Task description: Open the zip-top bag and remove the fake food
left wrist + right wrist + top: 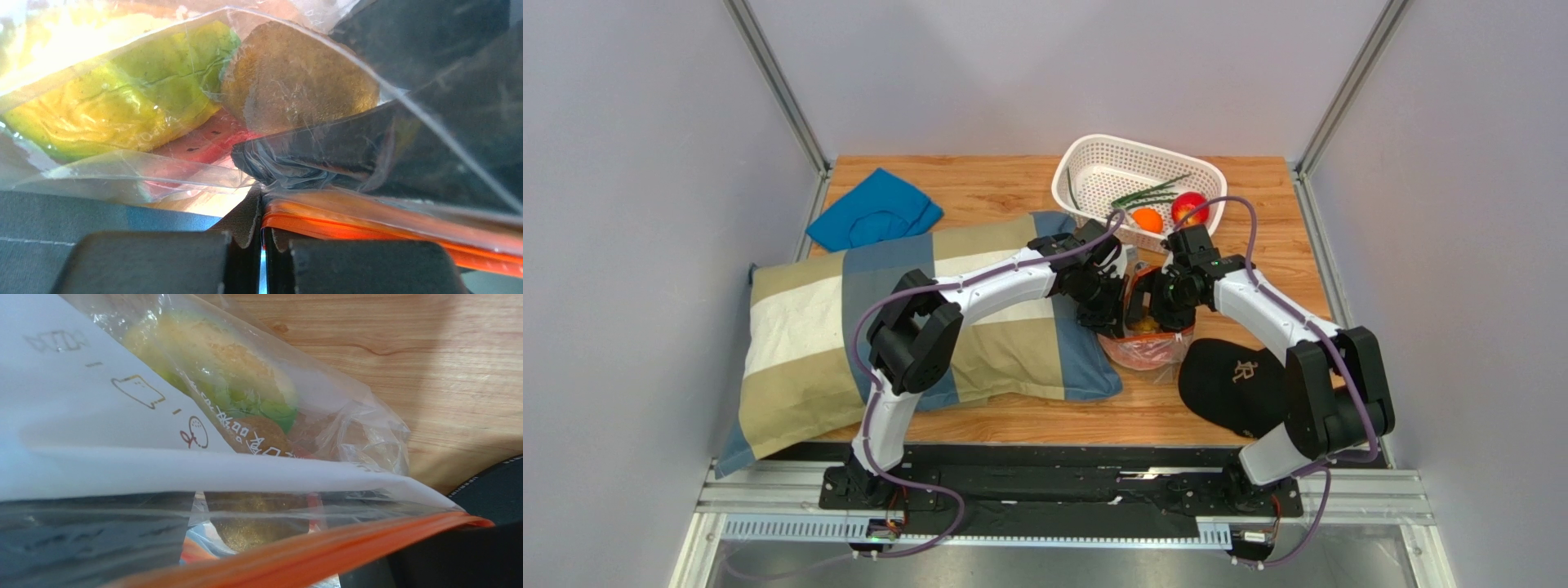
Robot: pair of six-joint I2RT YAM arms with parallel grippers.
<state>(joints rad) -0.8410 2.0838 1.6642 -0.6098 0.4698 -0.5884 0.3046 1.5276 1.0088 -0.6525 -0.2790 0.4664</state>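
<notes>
Though seemingly half done, with orange (1147, 219), apple (1189, 208) and green stalk (1146, 195) in the white basket (1097, 165) (visible from overhead only), leaves more fake food (123, 104) inside the zip-top bag (1143, 354), between pillow (891, 321) and cap (1234, 380). Shows, from the left wrist alone, the left gripper (262, 236) pinched shut on the bag's mouth. The right gripper (1157, 306) is open.

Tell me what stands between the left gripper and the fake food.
The clear wall of the zip-top bag: the left gripper pinches its orange-strip edge, and the fake food lies behind the plastic, inside.
</notes>
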